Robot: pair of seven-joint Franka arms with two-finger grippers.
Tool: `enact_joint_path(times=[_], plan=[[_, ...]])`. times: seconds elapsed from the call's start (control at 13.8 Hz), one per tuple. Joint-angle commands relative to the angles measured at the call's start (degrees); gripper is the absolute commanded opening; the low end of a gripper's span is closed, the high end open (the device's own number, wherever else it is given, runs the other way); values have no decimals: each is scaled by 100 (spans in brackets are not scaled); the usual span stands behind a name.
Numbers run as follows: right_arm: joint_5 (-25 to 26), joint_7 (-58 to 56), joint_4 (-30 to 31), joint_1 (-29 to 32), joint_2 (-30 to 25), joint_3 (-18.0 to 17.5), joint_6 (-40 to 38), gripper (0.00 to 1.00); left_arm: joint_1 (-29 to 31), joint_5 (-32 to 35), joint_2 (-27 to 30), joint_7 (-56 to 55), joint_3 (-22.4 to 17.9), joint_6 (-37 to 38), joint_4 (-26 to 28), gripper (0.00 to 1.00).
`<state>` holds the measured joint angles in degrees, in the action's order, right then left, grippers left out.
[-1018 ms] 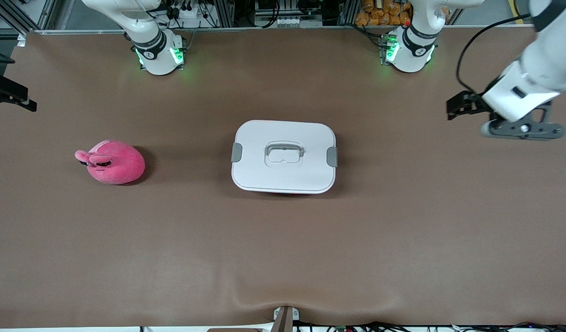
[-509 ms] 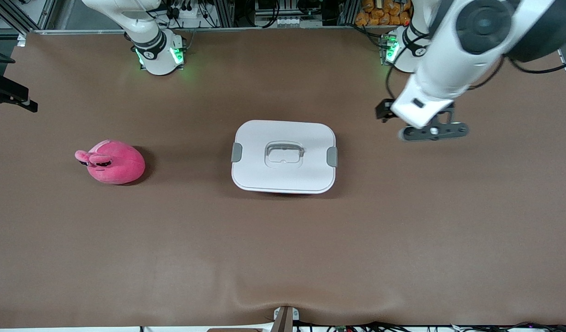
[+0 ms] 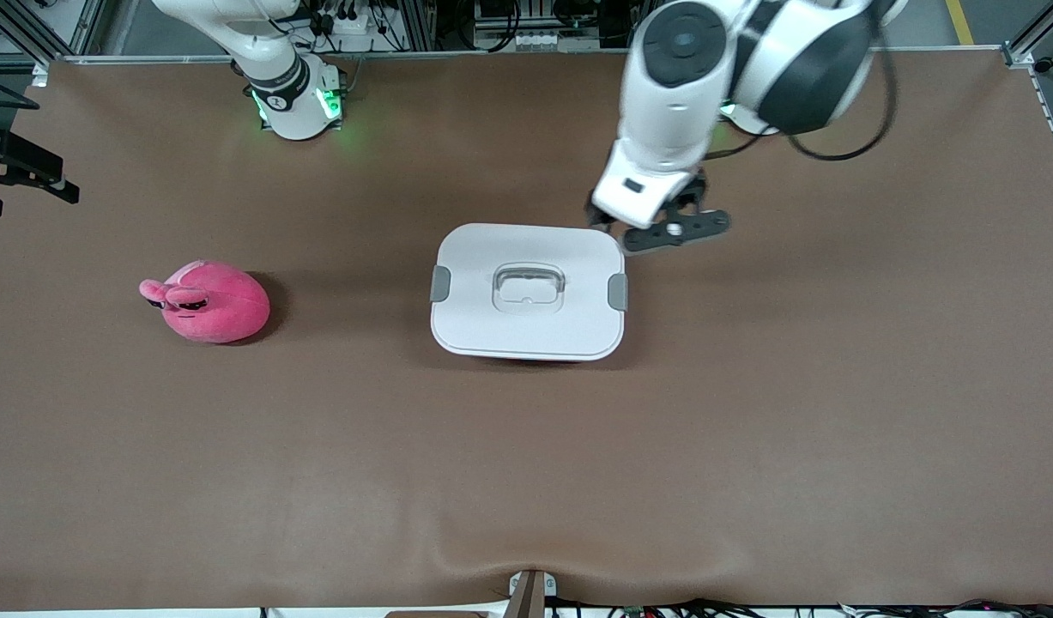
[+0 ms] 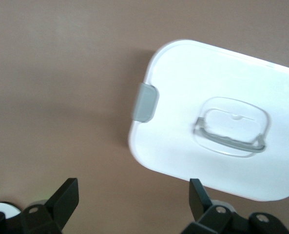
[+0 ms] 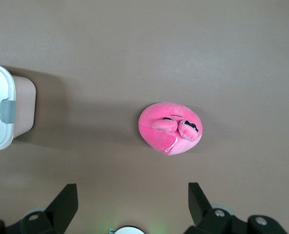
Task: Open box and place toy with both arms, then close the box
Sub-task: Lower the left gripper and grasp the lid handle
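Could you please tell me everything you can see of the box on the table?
The box is a rounded rectangular tub, its pale pink wall showing in the right wrist view, under a flat white lid of smooth plastic. Grey clips sit on both short ends, and a recessed handle lies flat at the centre. It is closed and sits level at mid-table. Nothing touches it; the open left tool hovers over its corner toward the left arm's base.

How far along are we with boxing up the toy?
Nothing is done yet: the white lid sits on the box and the toy lies on the table toward the right arm's end. In hand: the left gripper, open, hangs over the box's corner. The right gripper is open high at the table's edge, off to the side of the toy. Opening, placing and closing remain.
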<state>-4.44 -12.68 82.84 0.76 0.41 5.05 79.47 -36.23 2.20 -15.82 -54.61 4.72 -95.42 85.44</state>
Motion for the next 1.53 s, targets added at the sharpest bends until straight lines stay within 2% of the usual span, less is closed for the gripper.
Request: enact_joint_path(times=[0.0, 0.51, 0.8, 1.16, 1.45], plan=[[-101, -33, 153, 91, -129, -39, 51, 100, -392, -36, -325, -733, -59, -274, -168, 100], [-119, -15, 66, 126, -15, 14, 51, 100, -1079, 35, -852, -2877, -68, -1495, -150, 100], [-119, -15, 57, 135, -6, 14, 60, 100, -1088, 166, -1107, -3713, -77, -2120, -124, 100], [-119, -15, 48, 152, 3, 14, 77, 100, -1088, 782, -1353, -5689, -68, -2516, -89, 100], [-119, -6, 57, 213, 3, 14, 42, 100, -1062, 782, -1547, -6069, -68, -2622, -80, 100]])
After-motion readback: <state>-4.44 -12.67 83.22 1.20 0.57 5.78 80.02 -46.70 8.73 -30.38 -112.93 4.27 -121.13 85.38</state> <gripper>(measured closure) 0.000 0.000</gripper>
